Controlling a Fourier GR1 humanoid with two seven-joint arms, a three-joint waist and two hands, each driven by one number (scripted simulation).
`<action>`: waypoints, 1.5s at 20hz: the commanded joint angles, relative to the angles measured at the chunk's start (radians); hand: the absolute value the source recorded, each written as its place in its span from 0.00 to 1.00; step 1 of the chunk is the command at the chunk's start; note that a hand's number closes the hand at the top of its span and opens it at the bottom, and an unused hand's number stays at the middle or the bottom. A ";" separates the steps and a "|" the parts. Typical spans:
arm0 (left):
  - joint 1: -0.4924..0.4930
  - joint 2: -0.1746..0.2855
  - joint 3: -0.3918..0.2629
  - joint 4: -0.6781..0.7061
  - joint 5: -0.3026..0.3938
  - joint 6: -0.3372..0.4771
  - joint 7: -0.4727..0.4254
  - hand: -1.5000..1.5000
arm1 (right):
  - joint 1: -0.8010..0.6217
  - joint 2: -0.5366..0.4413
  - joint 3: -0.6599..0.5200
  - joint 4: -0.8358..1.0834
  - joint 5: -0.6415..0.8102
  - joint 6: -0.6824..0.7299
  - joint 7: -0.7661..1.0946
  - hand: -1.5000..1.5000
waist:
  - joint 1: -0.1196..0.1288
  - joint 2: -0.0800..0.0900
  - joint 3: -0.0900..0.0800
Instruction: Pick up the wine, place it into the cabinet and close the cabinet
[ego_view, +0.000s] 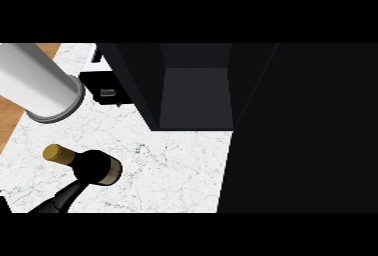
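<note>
— Where is your left hand?

— My left hand (103, 89) shows as a dark shape, in the lower left. It is just beside the wine bottle. I cannot tell whether it is spread or closed, because it is too dark. It holds nothing that I can make out.

— And the wine?

— The wine bottle (96, 167) is at the lower left, over the white marbled surface (170, 170). It is against my left hand and outside the cabinet. Its gold cap (55, 153) points up and to the left, and a tan edge of label shows on its lower right side. A dark shape (63, 197) runs from the bottle's underside to the bottom-left corner and touches the bottle. That shape is my left hand.

— The cabinet?

— The cabinet (196, 95) is black and open, with a grey inner face showing between its two walls. A broad dark panel (303, 130) fills the right side. At the far left a brown wooden strip (44, 50) borders the surface.
</note>
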 joint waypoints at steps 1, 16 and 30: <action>0.107 -0.003 0.029 0.011 0.115 -0.035 -0.105 0.00 | 0.024 -0.022 -0.035 -0.155 -0.072 -0.007 0.116 0.00 | 0.001 -0.002 -0.001; 0.176 -0.107 0.077 0.324 0.359 -0.115 -0.522 0.00 | 0.002 -0.009 -0.016 -0.179 -0.051 -0.029 0.130 0.00 | -0.003 -0.002 0.000; 0.208 -0.107 0.213 0.683 0.655 -0.351 -0.876 0.00 | -0.097 -0.033 -0.047 -0.094 -0.068 -0.040 0.137 0.00 | 0.001 -0.001 -0.001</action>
